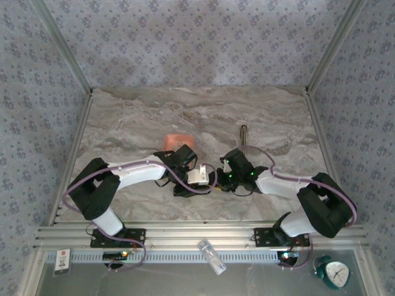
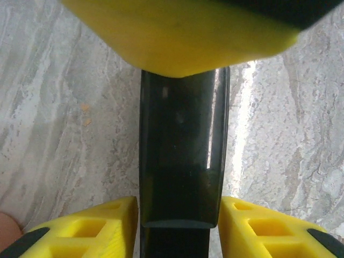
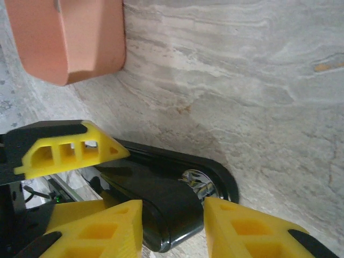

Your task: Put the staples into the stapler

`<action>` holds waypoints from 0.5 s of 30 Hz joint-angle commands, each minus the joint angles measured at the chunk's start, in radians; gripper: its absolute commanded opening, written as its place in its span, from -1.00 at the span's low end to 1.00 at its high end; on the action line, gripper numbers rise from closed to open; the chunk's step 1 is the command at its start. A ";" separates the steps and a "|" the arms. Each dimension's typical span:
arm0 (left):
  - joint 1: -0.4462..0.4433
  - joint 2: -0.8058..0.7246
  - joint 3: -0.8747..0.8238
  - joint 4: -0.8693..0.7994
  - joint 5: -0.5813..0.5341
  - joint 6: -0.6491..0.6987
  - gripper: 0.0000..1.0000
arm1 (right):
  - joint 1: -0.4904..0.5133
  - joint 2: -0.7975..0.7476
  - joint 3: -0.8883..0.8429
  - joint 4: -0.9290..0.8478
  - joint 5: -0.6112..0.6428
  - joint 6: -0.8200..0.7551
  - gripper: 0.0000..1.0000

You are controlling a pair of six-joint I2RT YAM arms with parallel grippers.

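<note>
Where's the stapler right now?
The black stapler is at the middle of the marble table, between both arms. The left gripper clamps its body and the right gripper its end, with the salmon-orange tray just beyond.

stapler (image 2: 183, 161): black plastic, glossy, smooth, mirror-like reflections
metal fitting (image 3: 196, 181) on stapler: bright polished metal
tray (image 3: 70, 37): salmon-orange plastic, matt, smooth
table (image 3: 242, 80): grey veined marble-look top, smooth, faint sheen
gripper fingers (image 2: 252, 231): yellow plastic, matt, moulded hollow cells
rails (image 1: 197, 237): bare ribbed aluminium, dull
</note>
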 commanded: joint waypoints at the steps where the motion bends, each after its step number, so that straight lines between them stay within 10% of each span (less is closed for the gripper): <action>1: -0.006 0.015 0.034 -0.019 -0.002 0.002 -0.16 | 0.004 0.034 -0.055 -0.099 0.070 0.009 -0.32; 15: -0.014 0.013 0.070 -0.052 -0.030 -0.026 -0.91 | -0.084 -0.313 -0.006 -0.113 0.042 -0.061 0.06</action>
